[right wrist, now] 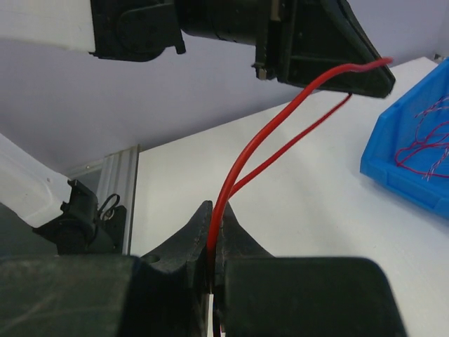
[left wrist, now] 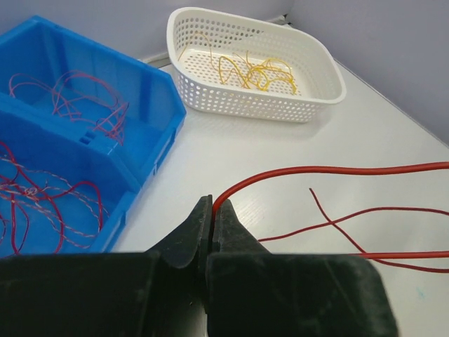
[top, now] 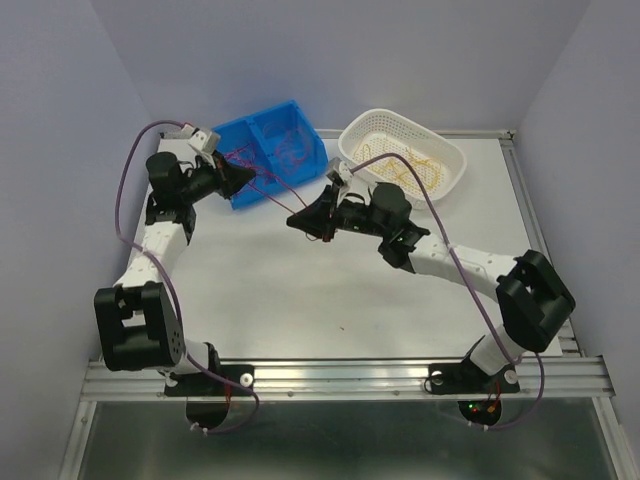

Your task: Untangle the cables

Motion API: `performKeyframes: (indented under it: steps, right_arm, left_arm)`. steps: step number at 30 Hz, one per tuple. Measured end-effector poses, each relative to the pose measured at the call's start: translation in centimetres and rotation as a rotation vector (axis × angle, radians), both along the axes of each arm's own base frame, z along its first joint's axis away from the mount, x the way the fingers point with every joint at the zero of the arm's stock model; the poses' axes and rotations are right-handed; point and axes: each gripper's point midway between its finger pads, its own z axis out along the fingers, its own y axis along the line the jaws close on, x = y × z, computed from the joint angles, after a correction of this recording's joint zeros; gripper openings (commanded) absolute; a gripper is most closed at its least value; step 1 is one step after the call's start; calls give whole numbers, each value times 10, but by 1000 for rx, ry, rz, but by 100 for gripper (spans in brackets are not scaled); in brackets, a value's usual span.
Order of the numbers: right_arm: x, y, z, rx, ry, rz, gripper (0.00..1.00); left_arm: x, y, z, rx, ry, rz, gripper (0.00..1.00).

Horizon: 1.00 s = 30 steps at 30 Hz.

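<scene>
Grips a dark red cable (left wrist: 316, 170) in the left hand (left wrist: 212, 214), jaws clenched tight on the strand, near the far left corner of the counter (top: 300, 290), just in front of the blue bin (left wrist: 158, 126). Pinches what looks like the same cable in the right hand (right wrist: 214, 221), jaws likewise pressed together on it, toward the middle of the counter's far half. Spans the gap between both hands with that strand, raised in a shallow arc. Trails loose red strands (left wrist: 351, 214), crossing one another, low over the counter beside the left hand; hard to tell whether touching the surface. Stores more red cables (left wrist: 63, 105) and red-white ones in loose curls in the left compartment of the blue bin, thin pink ones in the right, at the far edge left of centre. Holds yellow-orange cables (left wrist: 256, 70) in the white basket (left wrist: 245, 102), at the far edge right of the bin, near it but apart.
</scene>
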Motion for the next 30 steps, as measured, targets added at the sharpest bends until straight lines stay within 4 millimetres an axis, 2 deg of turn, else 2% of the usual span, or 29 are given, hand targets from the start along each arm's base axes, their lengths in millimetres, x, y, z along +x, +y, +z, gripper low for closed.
performKeyframes:
  steps: [4, 8, 12, 16, 20, 23, 27, 28, 30]
  right_arm:
    - [4, 0, 22, 47, -31, -11, 1]
    - [10, 1, 50, 106, -60, -21, 0]
    - [16, -1, 64, 165, -70, -46, 1]
    - [31, 3, 75, 216, -87, -97, 1]
    - [46, 2, 77, 243, -105, -165, 0]
    - [59, -1, 82, 270, -135, -243, 0]
    - [66, -5, 87, 285, -163, -286, 0]
    - [65, -5, 87, 285, -163, -287, 1]
    - [64, -8, 89, 292, -167, -290, 1]
  left_arm:
    - [12, -25, -9, 46, 7, -56, 0]
    - [14, -54, -21, 83, 35, -136, 0]
    - [15, -81, -25, 124, 34, -219, 0]
    - [8, -104, -38, 171, 53, -313, 0]
    - [-3, -114, -51, 192, 91, -377, 0]
    - [-7, -115, -52, 197, 93, -408, 0]
    - [-4, -113, -46, 204, 69, -410, 23]
    - [-2, -109, -43, 203, 63, -394, 41]
    - [5, -96, -42, 206, 58, -344, 53]
